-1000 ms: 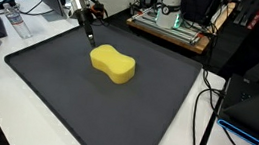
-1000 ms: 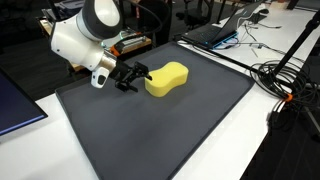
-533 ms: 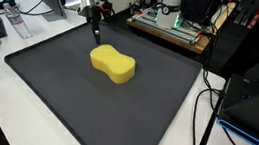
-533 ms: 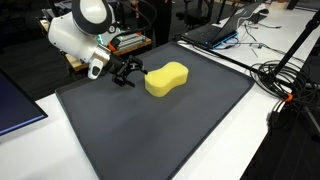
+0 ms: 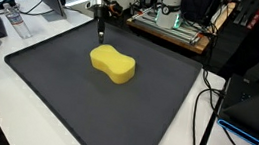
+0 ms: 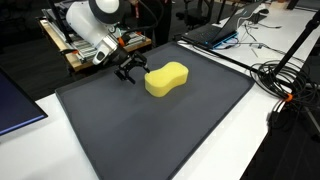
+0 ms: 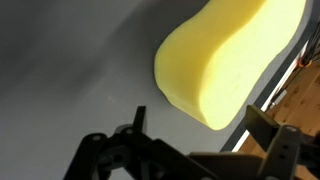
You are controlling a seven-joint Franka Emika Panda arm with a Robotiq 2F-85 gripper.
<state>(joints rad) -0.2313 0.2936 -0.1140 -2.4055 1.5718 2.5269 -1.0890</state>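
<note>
A yellow peanut-shaped sponge [image 5: 112, 63] lies on the dark grey mat [image 5: 57, 83]; it also shows in the other exterior view [image 6: 167, 78] and fills the upper right of the wrist view [image 7: 225, 55]. My gripper [image 5: 100, 33] hangs just behind the sponge's far end, above the mat's back edge, and shows beside the sponge's end in an exterior view [image 6: 131, 72]. In the wrist view my gripper [image 7: 200, 135] is open and empty, with the sponge's rounded end just ahead of the gap between the fingers.
The mat lies on a white table [image 5: 3, 116]. A wooden tray of electronics [image 5: 171, 28] stands behind the mat. Cables [image 6: 290, 75] and a laptop [image 6: 215, 30] lie at one side. A water bottle [image 5: 14, 17] and a monitor stand [image 5: 47, 9] are beside the mat.
My gripper has turned and shifted only a little near the sponge's far end and still sits about as close to it. The sponge has not moved.
</note>
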